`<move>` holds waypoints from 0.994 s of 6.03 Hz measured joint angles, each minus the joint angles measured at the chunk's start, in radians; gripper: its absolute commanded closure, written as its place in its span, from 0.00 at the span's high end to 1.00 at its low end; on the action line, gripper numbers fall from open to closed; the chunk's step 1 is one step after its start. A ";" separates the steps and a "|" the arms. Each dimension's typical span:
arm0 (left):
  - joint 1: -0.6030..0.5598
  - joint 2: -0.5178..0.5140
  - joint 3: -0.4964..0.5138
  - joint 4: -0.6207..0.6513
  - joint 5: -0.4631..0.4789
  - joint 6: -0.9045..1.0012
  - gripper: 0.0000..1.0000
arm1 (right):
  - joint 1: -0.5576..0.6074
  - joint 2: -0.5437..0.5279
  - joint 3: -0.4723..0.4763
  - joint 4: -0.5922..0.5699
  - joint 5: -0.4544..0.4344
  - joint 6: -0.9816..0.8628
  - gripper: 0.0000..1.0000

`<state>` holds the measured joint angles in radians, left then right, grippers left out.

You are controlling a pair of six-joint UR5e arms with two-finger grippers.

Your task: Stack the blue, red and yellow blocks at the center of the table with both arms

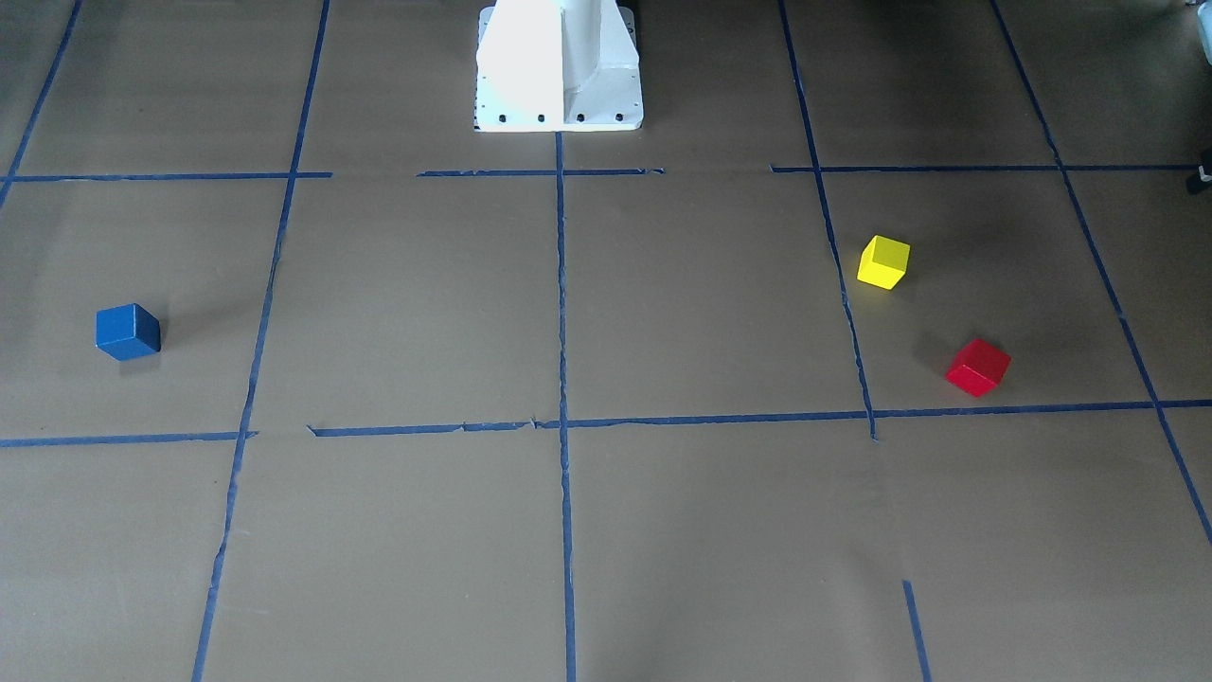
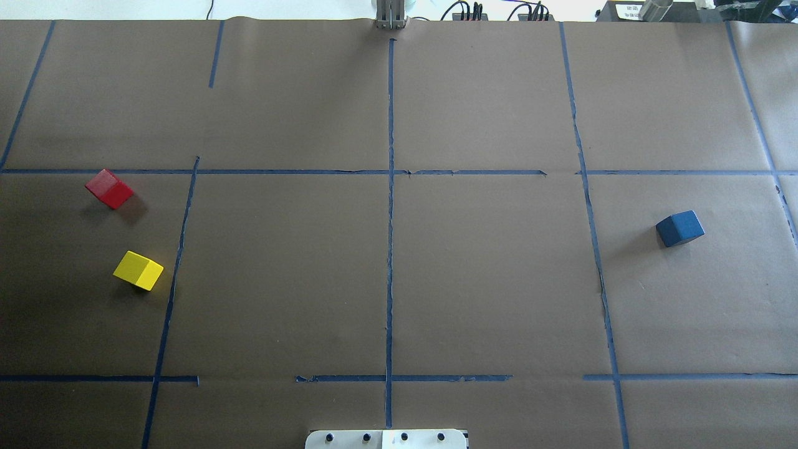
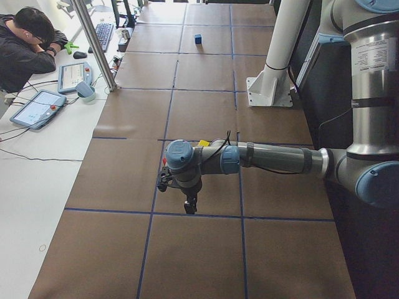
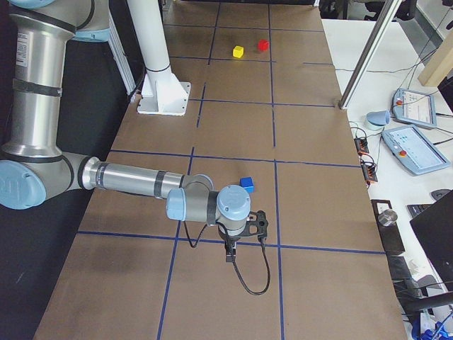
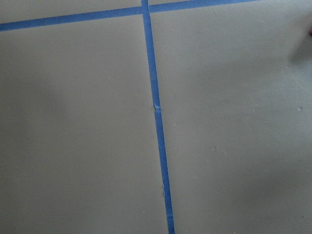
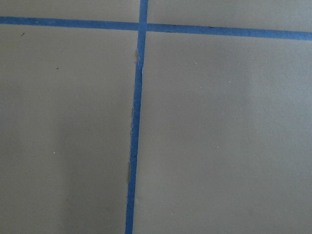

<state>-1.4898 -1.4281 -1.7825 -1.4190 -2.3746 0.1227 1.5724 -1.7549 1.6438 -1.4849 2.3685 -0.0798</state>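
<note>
The left pincer (image 3: 190,205) hangs over the desk (image 2: 486,280) near its left end and the right pincer (image 4: 229,253) near its right end; I cannot tell whether either is open or closed. The red block (image 2: 110,189) and yellow block (image 2: 138,270) sit apart by the left edge. The blue block (image 2: 680,228) sits by the right edge.

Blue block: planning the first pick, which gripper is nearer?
Right. The right gripper hangs close by the blue block; the left gripper is far away, by the yellow block.

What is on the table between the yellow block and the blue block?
From yellow block to blue block, only brown paper and blue tape lines, shown in the overhead view.
</note>
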 measured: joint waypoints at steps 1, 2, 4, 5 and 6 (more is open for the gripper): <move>0.001 0.000 0.000 0.000 0.000 0.000 1.00 | 0.000 0.000 0.000 0.000 0.000 0.000 1.00; 0.001 0.000 0.001 0.000 -0.001 0.000 1.00 | -0.004 0.013 0.007 0.000 0.001 0.003 1.00; 0.002 0.000 0.001 0.000 -0.001 0.000 1.00 | -0.072 0.061 0.042 0.052 0.001 0.015 1.00; 0.002 0.000 0.002 -0.001 -0.002 0.000 1.00 | -0.141 0.091 0.052 0.110 -0.004 0.054 1.00; 0.002 0.000 0.002 -0.001 -0.002 0.000 1.00 | -0.216 0.132 0.057 0.160 -0.012 0.150 1.00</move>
<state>-1.4879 -1.4282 -1.7810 -1.4204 -2.3761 0.1227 1.3563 -1.6227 1.7011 -1.3251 2.3564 0.0698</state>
